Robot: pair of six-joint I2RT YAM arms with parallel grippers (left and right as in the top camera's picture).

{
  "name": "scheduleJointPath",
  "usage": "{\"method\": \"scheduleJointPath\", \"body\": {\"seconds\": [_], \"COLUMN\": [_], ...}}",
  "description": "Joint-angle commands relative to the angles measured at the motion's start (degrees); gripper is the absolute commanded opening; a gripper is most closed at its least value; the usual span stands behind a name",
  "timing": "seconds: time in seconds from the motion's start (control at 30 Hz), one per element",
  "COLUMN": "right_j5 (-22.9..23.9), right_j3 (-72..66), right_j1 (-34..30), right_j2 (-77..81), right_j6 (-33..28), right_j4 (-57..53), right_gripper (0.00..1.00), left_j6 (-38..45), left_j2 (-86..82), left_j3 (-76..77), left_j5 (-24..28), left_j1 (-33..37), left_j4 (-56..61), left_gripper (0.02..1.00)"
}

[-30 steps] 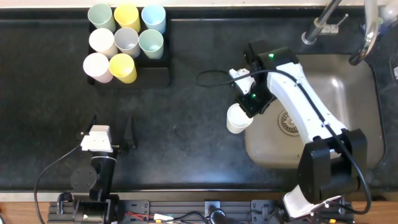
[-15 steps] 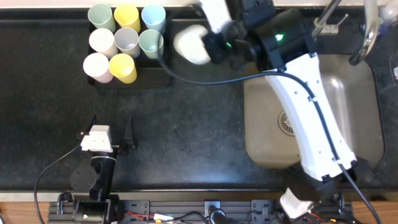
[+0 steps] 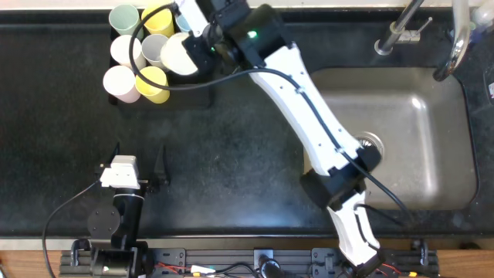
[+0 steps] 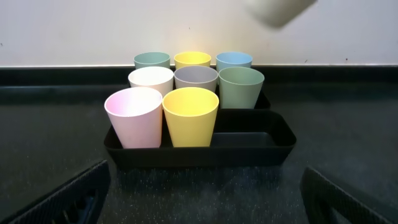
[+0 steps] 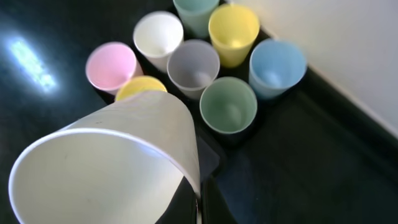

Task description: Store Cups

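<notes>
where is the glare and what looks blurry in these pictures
Right wrist view: a bright glare patch on the black counter, and the held white cup looms soft near the lens. Left wrist view: that cup is a pale smear at the top edge.

Black plastic tray [image 4: 199, 152]: eight cups [image 4: 195, 78] fill all but the corner slot beside front yellow plastic cup [image 4: 190, 115]. Tilted white plastic cup [image 5: 112, 162] hangs above tray; surrounding dark tabletop [image 3: 231, 170] free.

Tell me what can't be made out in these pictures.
Top view: held cup and right arm cover the green cup and blue cup.
Left wrist view: held cup blurred, cut off by the top edge.
Right wrist view: front yellow cup mostly behind the held cup.
</notes>
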Motion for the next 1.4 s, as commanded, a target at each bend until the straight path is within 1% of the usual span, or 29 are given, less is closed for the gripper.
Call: {"method": "scheduleJointPath", "body": {"seconds": [0.03, 0.23, 0.5, 0.67, 0.77, 0.87, 1.1, 1.2, 1.4], "right_j5": [1.3, 1.4, 3.8, 5.5, 5.7, 7.2, 7.7, 8.6, 8.6], "right_j3": [1.6, 1.6, 1.6, 1.6, 1.6, 1.6, 1.6, 1.6, 1.6], "right_j1": [0.7, 1.5, 2.0, 2.0, 2.0, 2.0, 2.5, 2.6, 2.7], "right_j2": [2.6, 5.6, 8.2, 10.0, 10.6, 11.5, 12.9, 13.6, 13.7], "right_j6": [0.7, 0.2, -0.5, -2.0, -3.6, -4.2, -4.5, -5.4, -6.9], "right_j4": [0.0, -1.4, -2.3, -3.6, -3.8, -3.9, -4.1, -3.9, -3.6], "right_gripper": [0.042, 0.045, 0.045, 0.042, 0.042, 0.042, 0.042, 0.042, 0.042], "left_j6": [1.0, 1.0, 1.0, 1.0, 1.0, 1.0, 1.0, 1.0, 1.0], "left_j2": [-0.5, -0.5, -0.5, -0.5, -0.5, -0.5, -0.5, -0.5, -0.5], "left_j3": [-0.2, -0.2, -0.2, -0.2, -0.2, -0.2, -0.2, -0.2, -0.2], "left_j5": [0.7, 0.7, 0.7, 0.7, 0.7, 0.7, 0.7, 0.7, 0.7], "left_j1": [0.0, 0.0, 0.0, 0.0, 0.0, 0.0, 0.0, 0.0, 0.0], "left_j4": [0.0, 0.0, 0.0, 0.0, 0.0, 0.0, 0.0, 0.0, 0.0], "left_gripper": [1.0, 1.0, 0.998, 1.0, 0.998, 1.0, 1.0, 1.0, 1.0]}}
